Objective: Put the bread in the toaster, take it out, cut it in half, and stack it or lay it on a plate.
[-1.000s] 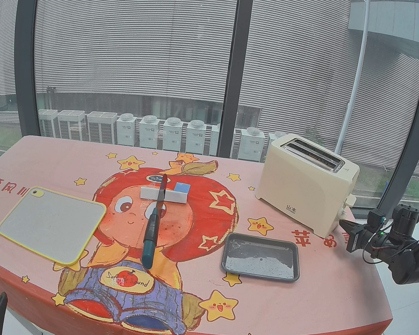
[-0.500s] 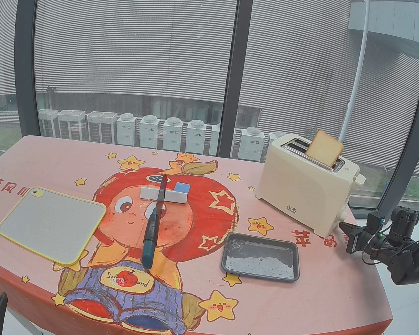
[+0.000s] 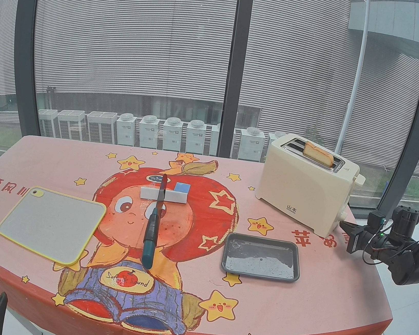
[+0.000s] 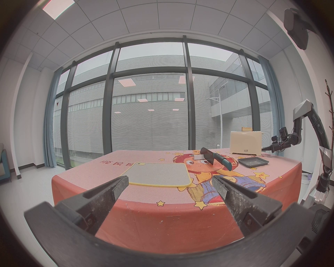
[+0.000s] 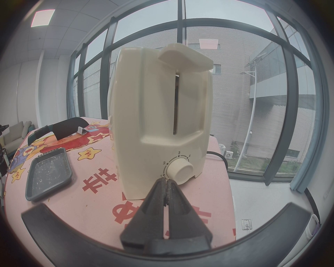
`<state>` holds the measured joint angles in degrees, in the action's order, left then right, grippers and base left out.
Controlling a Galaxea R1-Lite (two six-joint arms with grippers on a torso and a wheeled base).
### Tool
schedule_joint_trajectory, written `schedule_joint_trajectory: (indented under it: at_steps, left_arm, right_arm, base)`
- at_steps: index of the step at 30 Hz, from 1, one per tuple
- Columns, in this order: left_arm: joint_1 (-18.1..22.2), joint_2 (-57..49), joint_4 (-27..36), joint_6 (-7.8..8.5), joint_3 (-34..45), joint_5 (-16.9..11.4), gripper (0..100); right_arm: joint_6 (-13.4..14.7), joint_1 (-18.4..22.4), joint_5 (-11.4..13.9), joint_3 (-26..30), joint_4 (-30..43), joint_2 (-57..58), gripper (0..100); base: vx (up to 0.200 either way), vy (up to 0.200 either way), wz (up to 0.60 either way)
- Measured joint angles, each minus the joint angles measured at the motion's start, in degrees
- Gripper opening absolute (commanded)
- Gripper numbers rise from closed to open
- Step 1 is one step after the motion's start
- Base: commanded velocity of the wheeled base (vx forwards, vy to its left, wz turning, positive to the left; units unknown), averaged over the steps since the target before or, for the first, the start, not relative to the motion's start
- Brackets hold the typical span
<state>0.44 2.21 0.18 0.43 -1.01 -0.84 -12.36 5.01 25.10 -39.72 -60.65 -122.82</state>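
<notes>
The cream toaster [image 3: 306, 185] stands at the table's back right, its lever [image 5: 184, 57] up. A toasted bread slice [image 3: 318, 153] sits in the near slot, its top poking out. My right gripper [image 5: 166, 194] is shut and empty, just off the toaster's lever end, below the dial [image 5: 179, 170]; the head view shows this gripper [image 3: 346, 228] beside the toaster's right side. The knife [image 3: 152, 224] lies mid-table with its blade on a small rest [image 3: 164, 194]. The yellow-rimmed cutting board [image 3: 50, 224] lies at the left. My left gripper [image 4: 170, 194] hangs open just in front of the table's front left corner.
A dark grey tray [image 3: 262, 258] lies in front of the toaster. The table's right edge [image 3: 374, 283] runs just under my right arm. Windows close off the far side behind the table.
The toaster's lever sprang up and the bread popped out, jumping high half a second ago, then settling back into the slot. My right gripper stayed near the lever end.
</notes>
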Motion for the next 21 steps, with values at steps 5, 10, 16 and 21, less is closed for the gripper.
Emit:
schedule_joint_trajectory:
  at_steps: [5,10,16,21]
  left_arm:
    - [-0.04,0.00,0.00,0.01,0.00,0.00,100]
    - [-0.02,0.00,0.00,0.01,0.00,0.02,100]
    - [-0.02,0.00,-0.02,0.01,0.00,0.02,100]
    - [-0.02,0.00,0.00,0.01,0.00,0.00,100]
  right_arm:
    - [0.05,0.05,-0.01,0.78,0.09,1.13,0]
    - [0.00,0.05,-0.06,1.19,0.07,2.28,0]
    - [0.05,-0.06,-0.09,3.19,0.66,5.38,0]
    - [0.05,-0.13,-0.09,3.83,0.74,7.36,100]
  base:
    - [0.000,0.000,0.00]
    - [0.000,0.000,0.00]
    - [0.000,0.000,0.00]
    - [0.000,0.000,0.00]
